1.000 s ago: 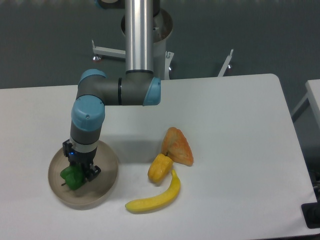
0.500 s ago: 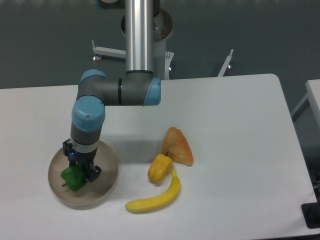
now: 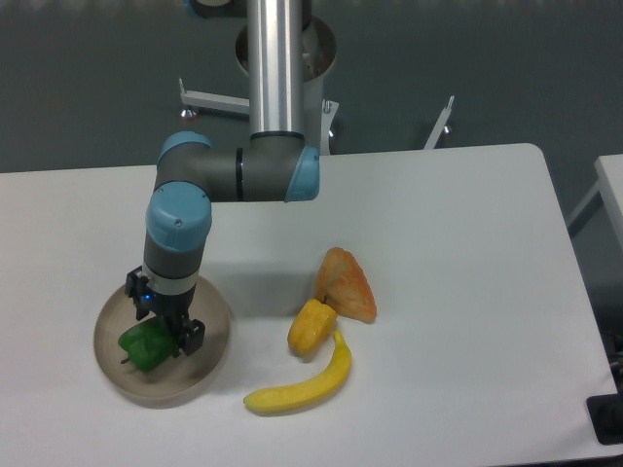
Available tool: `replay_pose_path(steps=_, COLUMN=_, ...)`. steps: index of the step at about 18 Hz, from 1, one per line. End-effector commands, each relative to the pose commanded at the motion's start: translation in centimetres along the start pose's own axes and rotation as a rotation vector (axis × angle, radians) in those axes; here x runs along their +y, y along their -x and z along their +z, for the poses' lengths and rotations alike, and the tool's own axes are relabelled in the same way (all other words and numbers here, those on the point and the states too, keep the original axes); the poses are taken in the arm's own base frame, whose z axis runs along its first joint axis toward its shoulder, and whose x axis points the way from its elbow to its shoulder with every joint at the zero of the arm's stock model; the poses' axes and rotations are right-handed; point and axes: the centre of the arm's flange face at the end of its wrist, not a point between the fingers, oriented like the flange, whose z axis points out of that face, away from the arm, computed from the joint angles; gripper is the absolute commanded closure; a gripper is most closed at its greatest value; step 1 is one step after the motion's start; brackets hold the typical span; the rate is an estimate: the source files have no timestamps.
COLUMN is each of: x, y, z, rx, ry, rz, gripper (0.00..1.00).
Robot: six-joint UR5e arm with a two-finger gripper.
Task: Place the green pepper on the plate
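Compared with a second earlier, the arm has shifted slightly right and risen a little, and the end effector now looks to have let go, its fingers spread beside the green pepper rather than around it. The pepper sits inside the plate, at the left of the table, so the placing looks done. It is small, glossy, bright green and lumpy, stem pointing left.
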Motion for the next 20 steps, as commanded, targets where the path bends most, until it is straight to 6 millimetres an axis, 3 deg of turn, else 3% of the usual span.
replay_pose_path(steps=6, x=3.7, y=4.0, z=-3.8, rx=-0.047, ry=-0.007, rz=-0.005, gripper=0.00)
replay_pose_path(steps=10, x=7.9, y=7.7, z=-5.9, rx=-0.097, ry=0.048, rz=0.067, gripper=0.00)
replay_pose_path(steps=13, x=11.6, y=10.9, z=-9.3, rx=-0.155, ry=0.121, rz=0.113, gripper=0.00)
replay_pose_path(steps=20, x=16.8, y=16.0, z=-12.1, rx=-0.201, ry=0.234, rz=0.206, gripper=0.00)
